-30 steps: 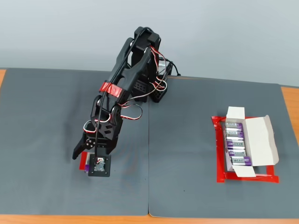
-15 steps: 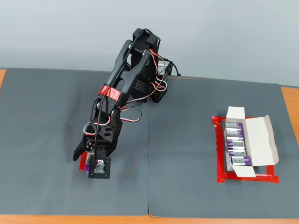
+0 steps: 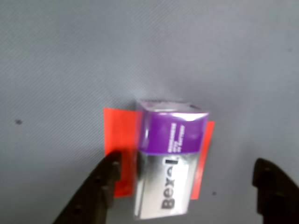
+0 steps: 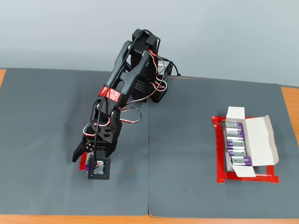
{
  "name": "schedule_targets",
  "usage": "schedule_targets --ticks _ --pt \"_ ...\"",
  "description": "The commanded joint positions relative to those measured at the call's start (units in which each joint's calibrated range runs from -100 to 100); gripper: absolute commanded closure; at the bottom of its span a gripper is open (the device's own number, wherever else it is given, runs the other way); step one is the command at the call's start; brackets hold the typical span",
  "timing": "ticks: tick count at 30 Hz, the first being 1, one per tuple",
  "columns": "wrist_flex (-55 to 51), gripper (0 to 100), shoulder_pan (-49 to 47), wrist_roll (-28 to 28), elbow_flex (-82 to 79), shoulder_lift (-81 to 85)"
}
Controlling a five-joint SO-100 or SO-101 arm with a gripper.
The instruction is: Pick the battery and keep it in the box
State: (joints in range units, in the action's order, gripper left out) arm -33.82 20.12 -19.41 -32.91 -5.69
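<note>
Purple-banded silver battery (image 3: 166,170) lies on red tape patch (image 3: 119,135) | gripper (image 3: 187,191) spread wide, straddling it, no contact | box (image 4: 252,142) well apart, 5 cells inside

In the wrist view the gripper (image 3: 187,186) shows only as two dark fingers, both cut off by the bottom edge — their tips are the only part seen. Between them the battery (image 3: 169,161) is soft with blur; its large lettering reads roughly, the small print on the purple band cannot be read, and its lower end sits nearly at the frame's edge. The red tape patch (image 3: 119,137) is mostly hidden beneath it.

In the fixed view the gripper (image 4: 86,161) and wrist camera cover that battery — only a purple sliver (image 4: 87,167) shows beside them. Far from the gripper, the lettering on the cells in the box (image 4: 261,140) is too small to read.
</note>
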Motion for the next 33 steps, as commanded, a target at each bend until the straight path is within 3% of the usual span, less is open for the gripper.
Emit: schedule_targets --ticks 1,28,33 --pt "-0.1 69 0.4 0.1 1.8 0.4" --pt "0.1 69 0.5 0.1 1.3 0.4" --pt "0.5 79 0.4 0.1 1.3 0.4"
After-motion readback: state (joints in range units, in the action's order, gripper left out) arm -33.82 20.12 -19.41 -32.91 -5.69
